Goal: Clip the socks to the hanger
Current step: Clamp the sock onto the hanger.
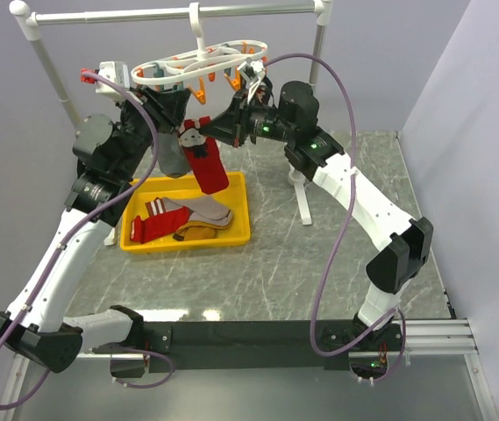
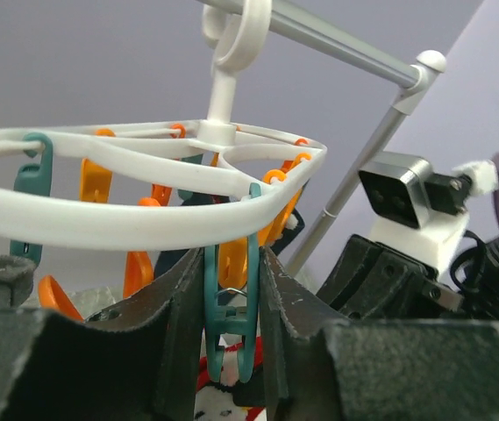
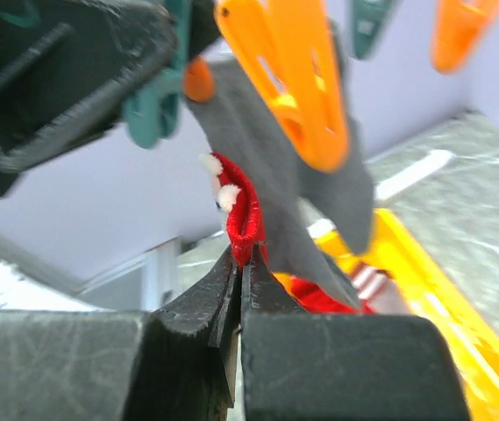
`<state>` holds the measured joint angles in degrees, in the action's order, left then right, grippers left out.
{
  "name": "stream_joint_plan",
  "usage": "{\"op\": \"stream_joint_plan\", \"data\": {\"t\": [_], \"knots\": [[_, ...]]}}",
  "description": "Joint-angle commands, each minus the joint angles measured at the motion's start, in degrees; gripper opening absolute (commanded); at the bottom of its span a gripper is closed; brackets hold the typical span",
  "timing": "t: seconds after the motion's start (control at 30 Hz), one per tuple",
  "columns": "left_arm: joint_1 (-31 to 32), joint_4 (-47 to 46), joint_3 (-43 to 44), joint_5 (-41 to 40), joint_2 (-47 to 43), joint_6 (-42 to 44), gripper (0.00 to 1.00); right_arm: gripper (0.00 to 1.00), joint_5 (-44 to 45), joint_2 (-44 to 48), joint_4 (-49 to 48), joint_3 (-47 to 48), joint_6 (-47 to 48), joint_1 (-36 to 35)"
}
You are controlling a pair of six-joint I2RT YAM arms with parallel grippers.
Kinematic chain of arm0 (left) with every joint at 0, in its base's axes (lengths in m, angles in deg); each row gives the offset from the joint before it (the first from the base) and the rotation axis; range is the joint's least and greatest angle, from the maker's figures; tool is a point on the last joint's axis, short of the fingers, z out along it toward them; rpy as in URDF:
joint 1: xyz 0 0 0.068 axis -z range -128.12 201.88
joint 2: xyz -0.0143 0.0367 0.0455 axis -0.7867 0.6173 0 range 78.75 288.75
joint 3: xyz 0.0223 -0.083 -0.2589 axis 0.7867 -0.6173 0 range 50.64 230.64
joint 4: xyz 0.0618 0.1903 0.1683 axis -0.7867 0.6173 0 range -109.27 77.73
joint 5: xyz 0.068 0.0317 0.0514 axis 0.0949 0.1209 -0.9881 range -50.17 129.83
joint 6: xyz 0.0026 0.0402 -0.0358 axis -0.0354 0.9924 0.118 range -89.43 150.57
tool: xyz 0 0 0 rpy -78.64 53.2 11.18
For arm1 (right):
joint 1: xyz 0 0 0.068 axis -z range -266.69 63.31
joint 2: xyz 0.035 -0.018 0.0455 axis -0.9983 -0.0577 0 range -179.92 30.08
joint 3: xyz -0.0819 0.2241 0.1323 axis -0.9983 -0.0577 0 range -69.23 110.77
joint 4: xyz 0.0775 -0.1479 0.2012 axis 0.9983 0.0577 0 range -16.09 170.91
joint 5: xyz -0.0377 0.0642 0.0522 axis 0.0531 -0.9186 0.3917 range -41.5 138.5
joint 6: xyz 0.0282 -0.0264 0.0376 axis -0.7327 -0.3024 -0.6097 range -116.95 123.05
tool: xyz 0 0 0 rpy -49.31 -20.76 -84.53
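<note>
The white oval hanger (image 1: 198,66) hangs by its hook from the rail, with orange and teal clothespins below it. My left gripper (image 2: 230,294) is shut on a teal clothespin (image 2: 230,320), squeezing its upper arms; the pin's lower jaws stand slightly apart. My right gripper (image 3: 238,263) is shut on the edge of a red sock (image 3: 245,215), held just below that pin (image 3: 148,110). The red sock (image 1: 207,167) hangs down over the tray. A grey sock (image 3: 319,175) hangs from an orange clothespin (image 3: 293,79) beside it.
A yellow tray (image 1: 242,230) on the marble table holds a red striped sock (image 1: 148,224), a grey-beige one (image 1: 198,209) and a mustard one (image 1: 198,233). The white pole-and-rail stand (image 1: 170,13) spans the back; its right foot (image 1: 302,197) stands beside the tray.
</note>
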<state>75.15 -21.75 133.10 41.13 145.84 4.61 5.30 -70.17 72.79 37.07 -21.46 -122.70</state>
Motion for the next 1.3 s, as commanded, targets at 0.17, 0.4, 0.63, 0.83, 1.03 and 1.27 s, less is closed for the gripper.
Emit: {"op": "stream_joint_plan", "data": {"t": [0.17,0.4,0.63,0.83,1.03,1.27], "knots": [[-0.06,0.46,4.29,-6.75,1.90,-1.99,0.31,0.00,21.83,10.59,-2.82,-8.03,12.82,-5.21],[0.99,0.46,4.30,-11.83,2.43,-3.92,0.30,0.00,30.88,14.73,-8.27,-13.83,18.80,-8.90],[5.99,1.24,5.17,-22.81,3.22,-3.49,0.30,0.00,43.11,15.35,-10.04,-14.99,22.75,-13.64],[8.46,4.06,7.28,-28.63,4.54,-5.68,0.29,0.00,50.05,14.73,-10.12,-14.98,25.55,-15.23],[9.60,4.77,7.46,-32.50,4.72,-8.50,0.28,0.00,54.79,14.47,-11.18,-15.51,28.20,-16.63],[10.75,5.64,8.86,-35.31,5.51,-10.87,0.28,0.00,61.12,13.24,-14.34,-16.83,32.41,-19.01]]}}
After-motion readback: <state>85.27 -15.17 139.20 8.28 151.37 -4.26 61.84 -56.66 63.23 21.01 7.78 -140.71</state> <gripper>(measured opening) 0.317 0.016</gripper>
